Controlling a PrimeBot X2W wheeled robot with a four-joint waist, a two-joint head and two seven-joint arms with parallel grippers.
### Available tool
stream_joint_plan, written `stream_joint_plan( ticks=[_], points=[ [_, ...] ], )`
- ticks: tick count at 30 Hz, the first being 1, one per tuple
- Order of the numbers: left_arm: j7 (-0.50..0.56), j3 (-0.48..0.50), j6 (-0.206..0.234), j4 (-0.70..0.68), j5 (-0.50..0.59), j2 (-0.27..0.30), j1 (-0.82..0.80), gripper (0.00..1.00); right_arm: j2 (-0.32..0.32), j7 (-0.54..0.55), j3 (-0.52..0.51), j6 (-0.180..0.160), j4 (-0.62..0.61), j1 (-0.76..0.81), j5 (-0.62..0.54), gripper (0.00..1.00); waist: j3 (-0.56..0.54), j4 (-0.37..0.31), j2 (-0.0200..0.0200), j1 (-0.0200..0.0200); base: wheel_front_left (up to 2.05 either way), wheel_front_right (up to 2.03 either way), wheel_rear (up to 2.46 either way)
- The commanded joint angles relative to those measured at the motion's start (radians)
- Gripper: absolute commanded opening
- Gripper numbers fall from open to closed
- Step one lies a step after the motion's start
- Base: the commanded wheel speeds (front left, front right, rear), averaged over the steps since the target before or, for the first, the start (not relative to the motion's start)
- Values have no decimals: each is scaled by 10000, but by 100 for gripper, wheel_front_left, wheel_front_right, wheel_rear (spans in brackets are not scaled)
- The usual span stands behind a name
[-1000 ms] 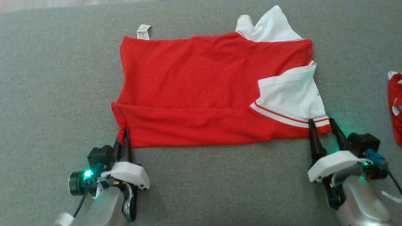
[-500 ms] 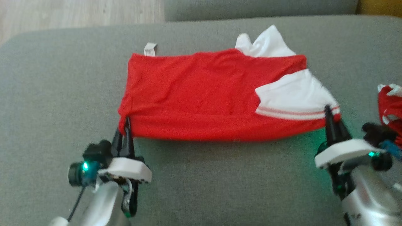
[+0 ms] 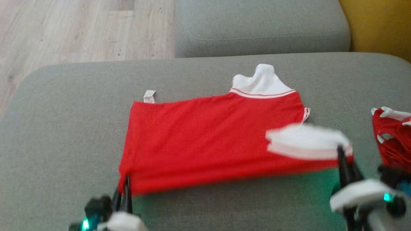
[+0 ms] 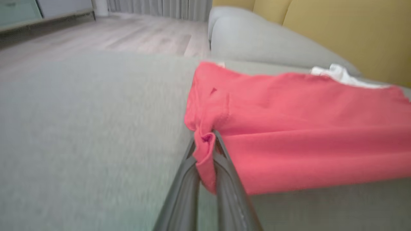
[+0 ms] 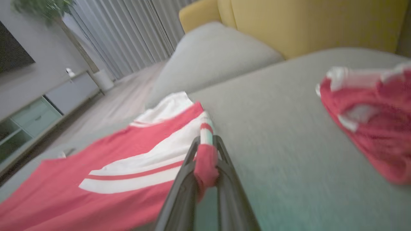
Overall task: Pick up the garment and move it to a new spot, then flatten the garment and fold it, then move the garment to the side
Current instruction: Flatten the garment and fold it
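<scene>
Garment (image 3: 205, 138), red with white sleeves, lies on the gray couch cushion (image 3: 64, 128). Left gripper (image 3: 126, 180) is closed tight on its near left corner. Right gripper (image 3: 341, 151) is closed tight on its near right corner. Another red cloth (image 3: 393, 141) sits to the right.

Left fingers (image 4: 229, 186) clamped shut — right fingers (image 5: 181, 192) clamped too.

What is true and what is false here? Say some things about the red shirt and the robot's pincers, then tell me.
The left pincer is shut on a corner of the garment. True.
The right pincer is open and holds nothing. False: it is shut on the garment's striped edge.
The cushion under the garment is grey. True.
The second red garment lies at the robot's left. False: it lies at its right.
</scene>
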Motion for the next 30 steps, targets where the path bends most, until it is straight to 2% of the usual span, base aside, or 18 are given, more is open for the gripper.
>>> stream_joint_plan(
  ticks=[1, 4, 5, 6, 10, 13, 16, 21, 25, 30],
  points=[
    [-51, 480, 45, -145, -104, 159, -220, 0, -191, -24, 129, 31, -336, -57, 86, 0, 60, -22, -1, 3, 0, 0, 0],
    [-51, 374, 50, 194, -259, 124, 164, 0, -181, 49, 208, 31, -402, 568, -169, 0, 180, -44, -1, 3, 0, 0, 0],
    [-51, 339, 71, 275, -291, 119, 216, 20, -146, 64, 129, 31, -394, 655, -279, 16, 260, -75, -1, 3, 0, 0, 0],
    [-51, 312, 75, 329, -356, 115, 228, 100, -134, 132, 104, 31, -373, 685, -447, 100, 321, -96, -1, 3, 0, 0, 0],
    [-51, 175, 172, 276, -446, 110, -161, 100, -83, 126, -201, 31, -506, 337, -1071, 100, 623, -111, -1, 3, 0, 0, 0],
    [-51, 121, 78, 237, -181, 157, -936, 100, -87, 182, -328, 31, -664, -162, -1442, 100, 925, -58, -1, 3, 0, 0, 0],
    [252, -136, -423, 754, 116, 636, -2759, 100, -225, 376, -121, 31, -848, -1009, -1752, 100, 1470, 53, -1, 3, 0, 0, 0],
    [1633, -538, -1058, 1633, 260, 1306, -5174, 100, -326, 509, 406, 31, -912, -2097, -1806, 100, 2229, 42, -1, 3, 0, 0, 0],
    [2291, -651, -1278, 2351, -4, 1629, -6229, 100, -352, 481, 930, 31, -798, -2673, -1687, 100, 2618, -71, -1, 3, 0, 0, 0],
    [2730, -844, -1368, 3021, -436, 1803, -6708, 100, -450, 299, 1312, 31, -578, -3086, -1443, 100, 2929, -203, -1, 3, 0, 0, 0]
  ],
)
